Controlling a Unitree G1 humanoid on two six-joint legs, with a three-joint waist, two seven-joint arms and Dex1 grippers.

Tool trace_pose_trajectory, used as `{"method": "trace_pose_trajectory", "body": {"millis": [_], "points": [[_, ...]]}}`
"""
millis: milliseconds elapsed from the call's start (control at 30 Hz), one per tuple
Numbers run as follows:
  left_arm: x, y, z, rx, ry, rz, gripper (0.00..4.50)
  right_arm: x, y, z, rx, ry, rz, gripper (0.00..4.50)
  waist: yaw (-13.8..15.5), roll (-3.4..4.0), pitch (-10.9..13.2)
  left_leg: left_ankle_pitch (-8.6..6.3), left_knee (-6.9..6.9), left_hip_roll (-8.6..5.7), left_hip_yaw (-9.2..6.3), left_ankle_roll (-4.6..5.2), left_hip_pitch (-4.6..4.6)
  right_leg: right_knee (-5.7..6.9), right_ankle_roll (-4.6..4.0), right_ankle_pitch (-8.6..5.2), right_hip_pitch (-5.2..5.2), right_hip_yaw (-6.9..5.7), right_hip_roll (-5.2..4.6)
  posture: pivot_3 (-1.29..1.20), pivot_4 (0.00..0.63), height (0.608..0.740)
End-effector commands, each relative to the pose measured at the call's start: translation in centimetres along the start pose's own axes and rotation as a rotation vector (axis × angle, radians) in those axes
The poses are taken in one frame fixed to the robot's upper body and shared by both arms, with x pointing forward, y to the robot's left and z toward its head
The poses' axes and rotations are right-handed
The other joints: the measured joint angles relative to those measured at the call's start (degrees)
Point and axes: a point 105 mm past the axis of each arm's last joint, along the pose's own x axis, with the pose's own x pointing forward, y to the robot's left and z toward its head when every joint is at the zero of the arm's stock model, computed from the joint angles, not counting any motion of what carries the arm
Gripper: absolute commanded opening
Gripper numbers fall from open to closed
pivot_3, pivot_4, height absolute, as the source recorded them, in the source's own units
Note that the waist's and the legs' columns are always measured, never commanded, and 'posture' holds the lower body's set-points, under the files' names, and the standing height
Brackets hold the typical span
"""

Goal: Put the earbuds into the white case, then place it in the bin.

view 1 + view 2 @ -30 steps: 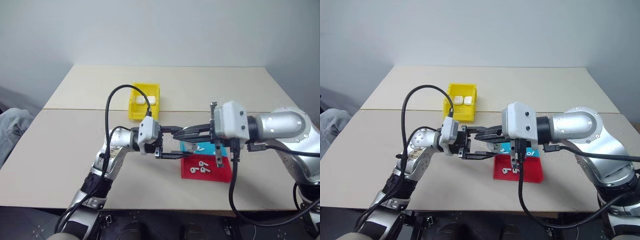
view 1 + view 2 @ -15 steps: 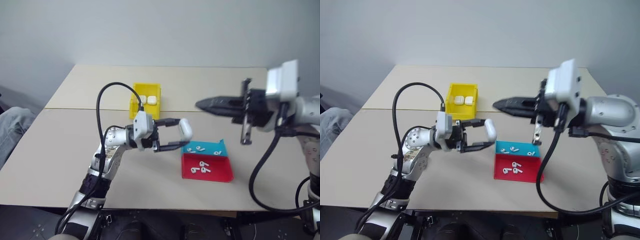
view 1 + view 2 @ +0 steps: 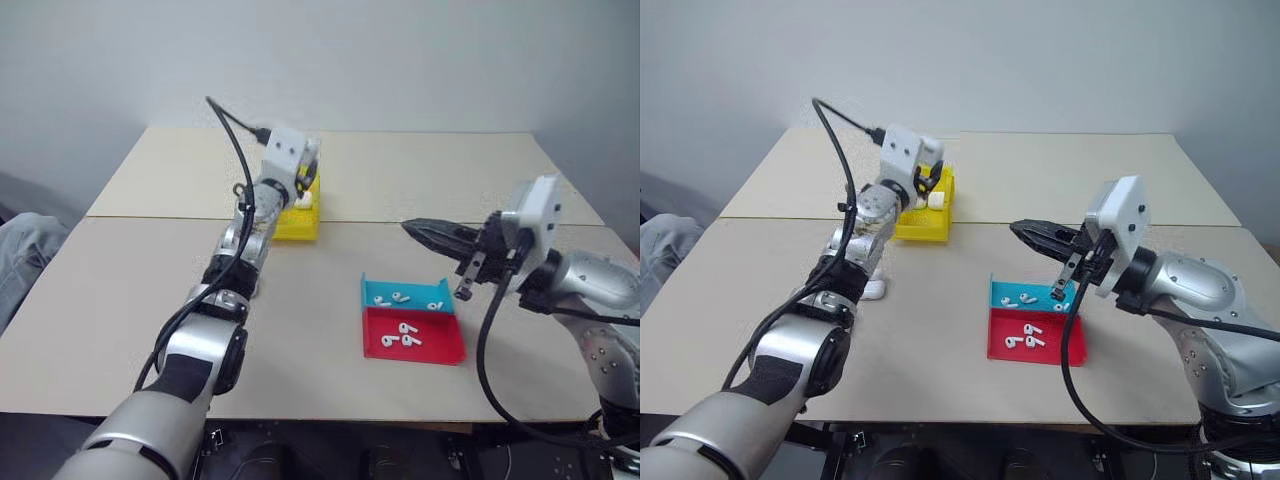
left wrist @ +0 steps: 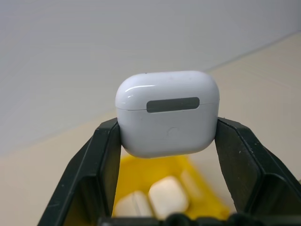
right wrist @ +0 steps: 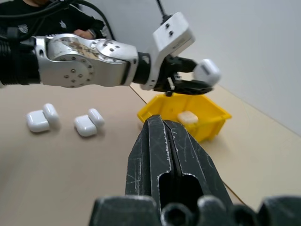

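One closed white case (image 4: 167, 113) sits clamped in the left gripper (image 4: 168, 141), held above the yellow bin (image 5: 188, 113), which holds two more cases (image 4: 168, 195). Two open cases (image 5: 87, 123) lie on the surface (image 3: 130, 290) beside the bin. The right gripper (image 5: 162, 141) has its jaws pressed together, empty. Earbuds: three in the cyan tray (image 3: 372, 290), three in the red tray (image 3: 445, 348).

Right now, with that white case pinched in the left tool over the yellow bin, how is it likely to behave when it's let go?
The white case looks glossy and rounded, so it probably slips easily between the left tool's flat fingers. It seems rigid, holding its shape under the pinch. Dropped into the bin, it may bounce or tumble against the cases already there.
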Motion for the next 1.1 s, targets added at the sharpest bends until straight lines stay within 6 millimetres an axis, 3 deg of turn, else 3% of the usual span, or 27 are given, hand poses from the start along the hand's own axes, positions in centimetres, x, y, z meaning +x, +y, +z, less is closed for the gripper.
{"method": "trace_pose_trajectory", "body": {"millis": [33,133,300,533,633,767,967,1100], "points": [[0.4,-0.8,1.5,0.068,-0.046,-0.026,2.73,0.0,0.4,0.0,-0.037,0.034,-0.006,0.02,0.0,-0.03,0.0,0.0,0.0,0.0,0.0,0.0,-0.02,0.0,0.0,0.0,-0.01,-0.01,0.0,0.0,0.15,0.74],[0.6,-0.9,0.4,0.05,0.017,-0.015,2.73,0.0,0.6,-0.3,-0.042,0.054,-0.001,0.02,0.1,-0.04,0.0,0.0,0.0,0.0,0.0,-0.01,-0.06,-0.03,0.0,0.0,-0.03,-0.03,0.0,0.0,0.15,0.74],[0.6,-0.5,0.3,0.071,0.004,0.02,4.38,0.1,0.5,-0.7,-0.048,0.071,-0.002,0.0,0.0,-0.05,0.0,0.0,0.01,-0.01,0.0,-0.01,-0.06,-0.02,0.0,0.0,-0.03,-0.03,-0.01,0.0,0.15,0.74],[0.2,-0.9,2.4,0.08,-0.112,-0.047,4.48,0.2,0.5,-1.2,-0.061,0.099,0.003,0.0,0.0,-0.05,0.0,0.02,0.01,-0.01,-0.01,-0.03,-0.05,0.03,0.0,0.01,-0.03,-0.03,-0.01,0.0,0.15,0.74],[-2.8,-2.3,4.4,0.001,-0.298,-0.344,4.48,-0.6,0.5,-1.7,-0.097,0.144,0.028,0.0,-0.2,-0.01,0.0,0.05,0.0,0.0,0.04,-0.08,-0.04,0.03,-0.01,0.0,-0.04,0.0,-0.01,0.0,0.15,0.74],[-9.8,-2.6,4.5,-0.011,-0.367,-0.7,4.48,-3.3,0.6,-2.4,-0.2,0.251,0.139,0.0,-0.8,0.0,0.0,0.3,-0.06,0.05,0.09,-0.51,-0.03,0.1,-0.01,0.0,-0.05,0.05,0.0,0.0,0.15,0.74],[-17.3,-0.7,2.9,0.011,-0.254,-0.895,4.48,-6.9,-0.8,-2.6,-0.268,0.365,0.224,0.0,-0.4,0.02,0.0,0.05,0.04,0.07,0.02,-0.1,0.29,0.12,-0.01,0.0,0.2,0.1,0.0,0.0,0.15,0.74],[-21.3,0.7,2.5,0.004,-0.172,-0.97,4.48,-9.2,-0.8,-2.4,-0.311,0.406,0.329,0.0,-0.3,0.03,0.0,0.04,-0.13,0.11,-0.24,-0.09,0.47,0.1,-0.04,-0.03,0.22,0.2,0.01,0.0,0.15,0.74]]}}
